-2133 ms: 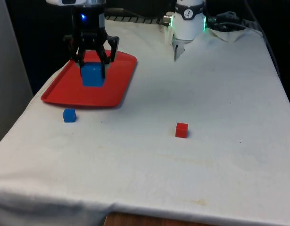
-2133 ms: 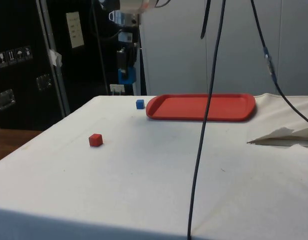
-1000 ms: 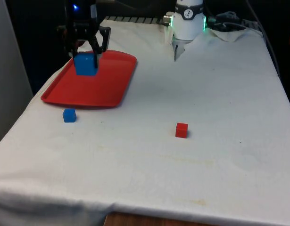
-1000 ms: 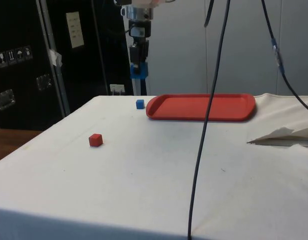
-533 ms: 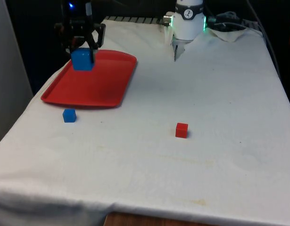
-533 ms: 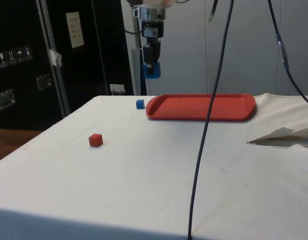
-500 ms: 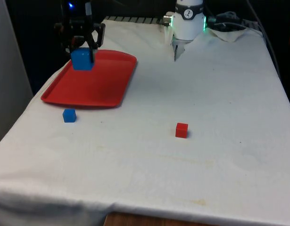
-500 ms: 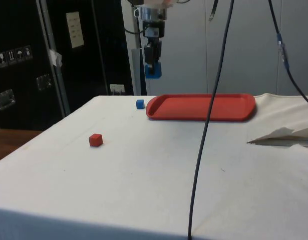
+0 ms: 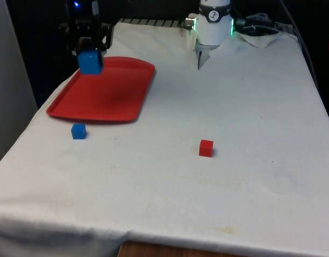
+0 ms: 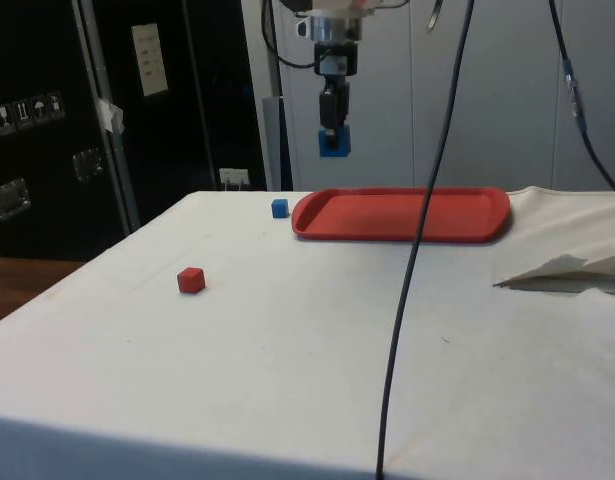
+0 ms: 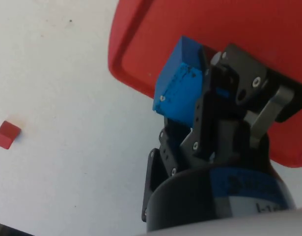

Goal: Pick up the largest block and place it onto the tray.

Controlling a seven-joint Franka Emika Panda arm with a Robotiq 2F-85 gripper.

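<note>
The large blue block [image 9: 90, 62] hangs in the air over the red tray [image 9: 108, 96], with my gripper [image 9: 90, 53] shut on it. In the side view the large blue block [image 10: 334, 142] is well above the red tray [image 10: 407, 214], near that tray's left part. In the wrist view the large blue block [image 11: 179, 90] sits between my fingers with the red tray [image 11: 268, 59] beneath. A small blue block [image 9: 78, 131] lies on the cloth just in front of the tray. A small red block [image 9: 206, 148] lies near the table's middle.
A dark cable [image 10: 419, 240] hangs across the side view. Crumpled cloth [image 10: 567, 270] lies at the side view's right. The small blue block [image 10: 279, 208] and the small red block [image 10: 191, 280] sit apart on the cloth. The table edge runs near the tray on the front view's left.
My gripper has carried the large blue block farther back over the tray; in the side view it has moved right. The small blocks have not moved.
</note>
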